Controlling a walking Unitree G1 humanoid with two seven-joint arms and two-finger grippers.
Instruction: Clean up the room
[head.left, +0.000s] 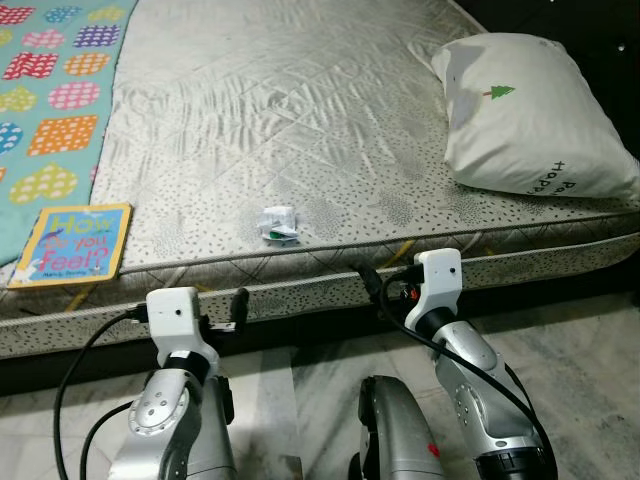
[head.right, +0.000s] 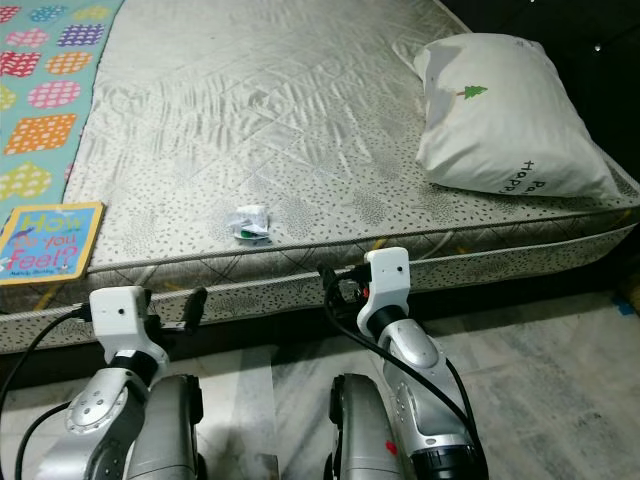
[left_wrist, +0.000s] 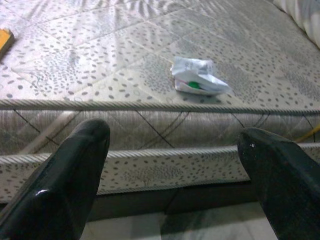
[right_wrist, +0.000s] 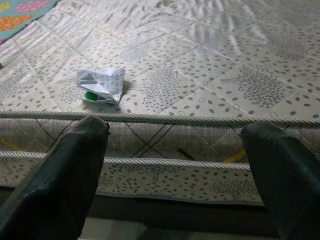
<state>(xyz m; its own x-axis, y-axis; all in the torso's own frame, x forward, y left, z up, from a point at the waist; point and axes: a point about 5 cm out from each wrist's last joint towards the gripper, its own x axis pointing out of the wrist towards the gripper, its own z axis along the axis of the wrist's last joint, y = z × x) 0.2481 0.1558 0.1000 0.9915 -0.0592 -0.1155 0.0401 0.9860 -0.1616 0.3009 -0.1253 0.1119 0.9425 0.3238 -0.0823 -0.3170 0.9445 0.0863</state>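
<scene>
A crumpled white wrapper (head.left: 278, 224) with a green patch lies on the grey patterned mattress (head.left: 300, 110), close to its near edge. At the mattress's near left corner lies a yellow-bordered picture book (head.left: 75, 243), "How do you feel?". Both grippers hover low in front of the mattress side, short of the edge. My left gripper (head.left: 222, 298) is open and holds nothing, with the wrapper (left_wrist: 197, 81) ahead and slightly to its right. My right gripper (head.left: 385, 285) is also open and holds nothing, and the wrapper (right_wrist: 101, 86) sits ahead to its left.
A white pillow (head.left: 530, 115) with a small tree print rests on the mattress's right side. A bright quilt (head.left: 50, 100) with colourful patches covers the left side. Pale marble floor (head.left: 590, 340) runs below the low bed edge.
</scene>
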